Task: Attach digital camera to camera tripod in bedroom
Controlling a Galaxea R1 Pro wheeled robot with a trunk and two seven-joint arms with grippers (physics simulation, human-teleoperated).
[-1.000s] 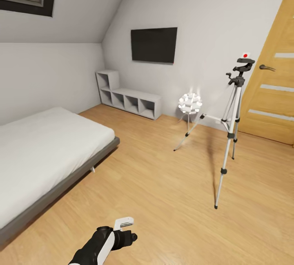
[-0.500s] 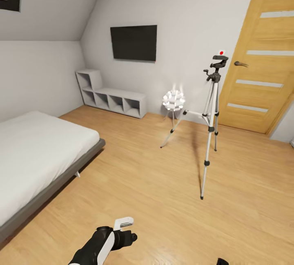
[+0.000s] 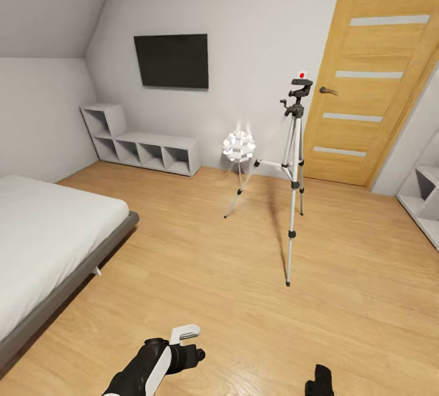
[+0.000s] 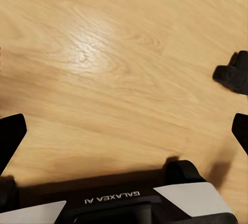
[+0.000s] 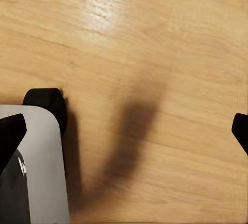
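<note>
The camera tripod [image 3: 292,183] stands on the bedroom's light wood floor, ahead and a little right, in front of the wooden door [image 3: 372,79]. Its black head [image 3: 300,88] carries a small red dot on a white tab. The digital camera is on the floor at the bottom edge, right of centre. My left gripper [image 3: 186,344] hangs low over the floor near the picture's bottom. In the left wrist view it [image 4: 124,131] is open, with bare floor between its fingers. My right gripper [image 3: 320,381] is out of the head view. It [image 5: 124,131] is open too, holding nothing.
A grey bed with a white mattress [image 3: 49,231] fills the left. A dark TV [image 3: 172,61] hangs above a low grey cube shelf [image 3: 143,149]. A white spiky ball lamp [image 3: 238,145] stands just left of the tripod. Another grey shelf [image 3: 424,201] sits at the right edge.
The view has swung to the right: the skylight has left the picture, more door and a right-hand shelf have come in. The digital camera's black top now shows at the bottom. The left arm holds still.
</note>
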